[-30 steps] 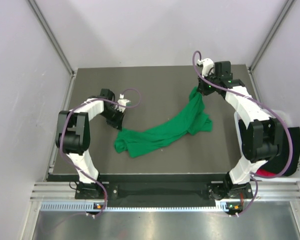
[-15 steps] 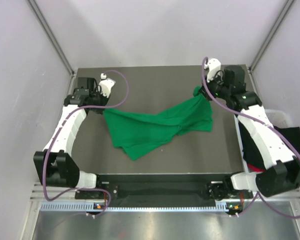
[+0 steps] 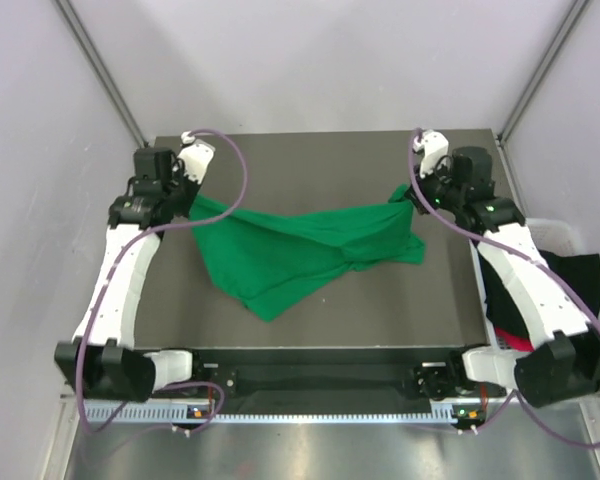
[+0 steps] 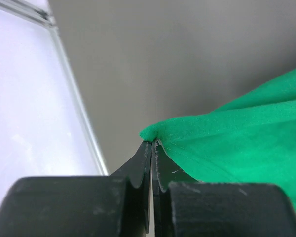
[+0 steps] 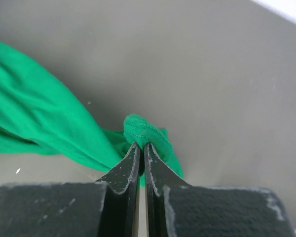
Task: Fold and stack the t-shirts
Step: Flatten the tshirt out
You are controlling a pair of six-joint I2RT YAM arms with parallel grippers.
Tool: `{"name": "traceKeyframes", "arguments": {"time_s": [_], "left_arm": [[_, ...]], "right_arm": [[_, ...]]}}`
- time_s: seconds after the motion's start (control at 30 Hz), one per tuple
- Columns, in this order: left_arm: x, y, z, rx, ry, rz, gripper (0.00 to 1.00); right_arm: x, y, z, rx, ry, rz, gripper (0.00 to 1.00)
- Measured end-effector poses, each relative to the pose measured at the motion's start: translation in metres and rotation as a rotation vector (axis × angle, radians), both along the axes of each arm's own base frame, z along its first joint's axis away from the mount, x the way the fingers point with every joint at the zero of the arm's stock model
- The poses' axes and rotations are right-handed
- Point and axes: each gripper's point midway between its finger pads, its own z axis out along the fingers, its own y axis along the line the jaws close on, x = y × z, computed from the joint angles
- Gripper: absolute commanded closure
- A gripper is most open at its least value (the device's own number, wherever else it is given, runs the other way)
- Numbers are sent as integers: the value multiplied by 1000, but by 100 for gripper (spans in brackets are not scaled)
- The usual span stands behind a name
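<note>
A bright green t-shirt point(image 3: 300, 250) hangs stretched between both grippers above the dark table point(image 3: 310, 155), its lower part sagging to the table's middle. My left gripper point(image 3: 193, 199) is shut on the shirt's left corner; in the left wrist view the jaws point(image 4: 152, 143) pinch green cloth point(image 4: 237, 143). My right gripper point(image 3: 408, 192) is shut on the right corner; in the right wrist view the jaws point(image 5: 141, 144) pinch a bunched green hem point(image 5: 143, 129). A black t-shirt point(image 3: 570, 290) and a red one point(image 3: 515, 343) lie bunched in a bin at the right.
A white bin point(image 3: 580, 240) stands off the table's right edge beside the right arm. Grey walls with metal frame posts close the back and sides. The table's left rim point(image 4: 74, 84) shows in the left wrist view.
Both grippers have moved apart, spreading the green shirt wider. The left arm swung far to the back left, carrying its corner with it. The right gripper shifted slightly right.
</note>
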Motion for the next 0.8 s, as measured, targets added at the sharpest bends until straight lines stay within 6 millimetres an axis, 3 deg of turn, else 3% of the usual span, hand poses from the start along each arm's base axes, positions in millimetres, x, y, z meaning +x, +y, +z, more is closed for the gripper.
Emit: {"name": "traceKeyframes", "arguments": {"time_s": [0.1, 0.2, 0.3, 0.37, 0.47, 0.5, 0.53, 0.6, 0.73, 0.8], "left_arm": [[31, 1, -38, 16, 75, 13, 100], [59, 1, -102, 25, 208, 24, 100], [71, 1, -153, 20, 308, 45, 100], [75, 1, -169, 12, 335, 67, 100], [83, 0, -168, -8, 310, 88, 100], [87, 0, -165, -14, 297, 92, 100], [91, -1, -161, -20, 277, 95, 100], [95, -2, -157, -28, 254, 99, 100], [93, -3, -152, -44, 238, 103, 100], [87, -4, -150, -50, 236, 101, 100]], "right_arm": [[23, 2, -36, -18, 87, -25, 100], [46, 4, -77, -46, 188, -44, 100], [71, 8, -113, -69, 266, -53, 100], [91, 12, -124, -75, 284, -57, 100], [131, 22, -120, -58, 249, -56, 98], [142, 25, -117, -51, 236, -54, 93], [152, 29, -112, -41, 221, -50, 80], [169, 35, -105, -26, 198, -48, 70], [172, 35, -107, -30, 185, -64, 55], [157, 27, -113, -51, 197, -81, 55]]}}
